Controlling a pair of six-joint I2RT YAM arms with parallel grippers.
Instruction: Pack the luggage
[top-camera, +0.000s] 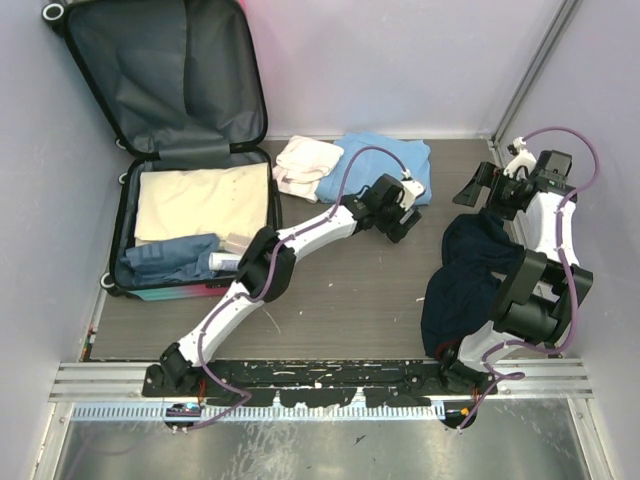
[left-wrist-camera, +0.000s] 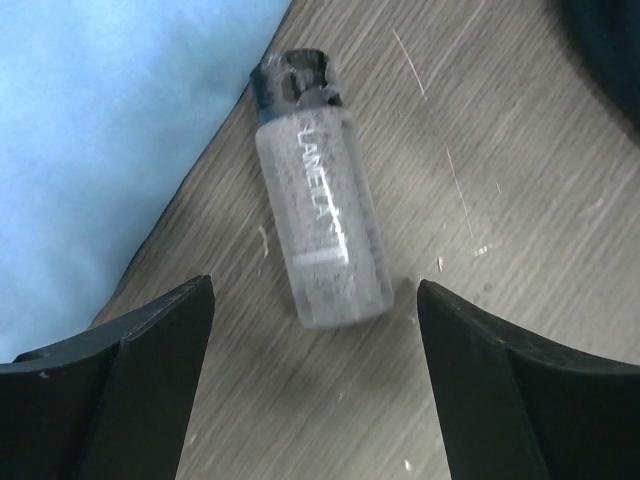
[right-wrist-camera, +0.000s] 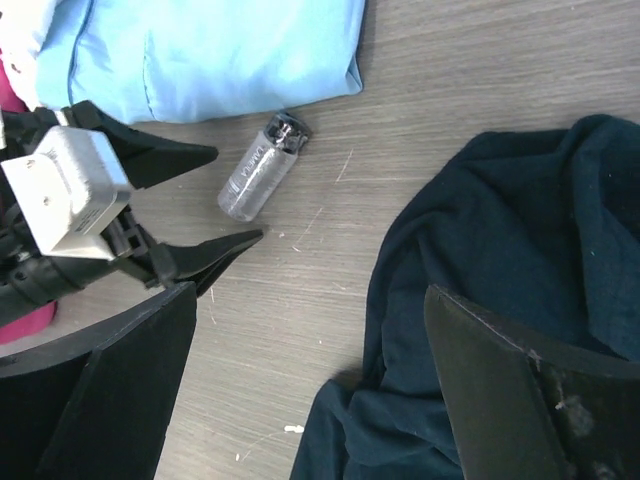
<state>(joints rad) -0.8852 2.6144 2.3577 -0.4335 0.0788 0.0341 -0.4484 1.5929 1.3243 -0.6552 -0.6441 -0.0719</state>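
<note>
The luggage (top-camera: 160, 70) lies open at the back left, lid up, with a cream cloth (top-camera: 200, 200), folded jeans (top-camera: 170, 255) and a small white bottle (top-camera: 225, 262) in its base. A clear bottle with a dark cap (left-wrist-camera: 320, 230) lies on the table beside a light blue cloth (left-wrist-camera: 100, 150). My left gripper (left-wrist-camera: 315, 300) is open, with the bottle's lower end between its fingertips; it hangs near the table's middle (top-camera: 405, 228). The bottle also shows in the right wrist view (right-wrist-camera: 260, 175). My right gripper (right-wrist-camera: 310, 370) is open and empty over the edge of a dark navy cloth heap (right-wrist-camera: 520, 300).
A folded white towel (top-camera: 305, 160) lies next to the light blue cloth (top-camera: 390, 160) at the back. The navy heap (top-camera: 470, 280) covers the right side, against the right arm. Grey walls close in the table on three sides.
</note>
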